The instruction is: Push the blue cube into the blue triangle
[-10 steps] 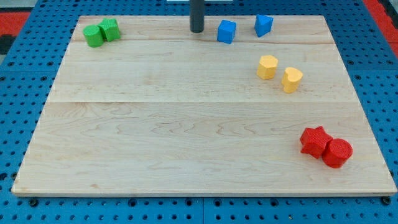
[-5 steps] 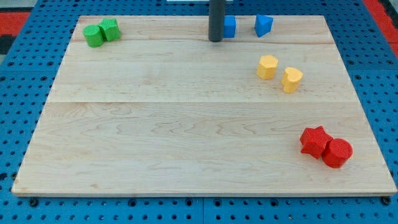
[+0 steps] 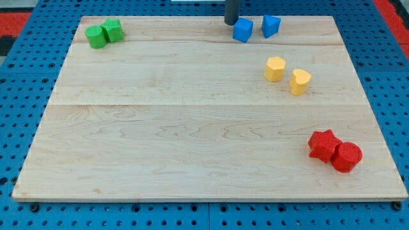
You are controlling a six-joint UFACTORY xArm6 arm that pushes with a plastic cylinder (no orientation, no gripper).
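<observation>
The blue cube (image 3: 243, 30) sits near the board's top edge, right of centre. The blue triangle (image 3: 270, 25) lies just to its right, with a narrow gap between them. My tip (image 3: 231, 23) is at the cube's upper left, touching or nearly touching it. The dark rod rises out of the view's top.
Two green blocks (image 3: 104, 33) sit together at the top left. Two yellow blocks (image 3: 287, 74) lie below the blue ones at the right. A red star (image 3: 323, 144) and a red cylinder (image 3: 346, 157) touch at the bottom right. The wooden board (image 3: 192, 128) lies on a blue pegboard.
My tip has moved right and toward the view's top, ending behind the cube's left side. The blue cube has shifted right, closer to the blue triangle.
</observation>
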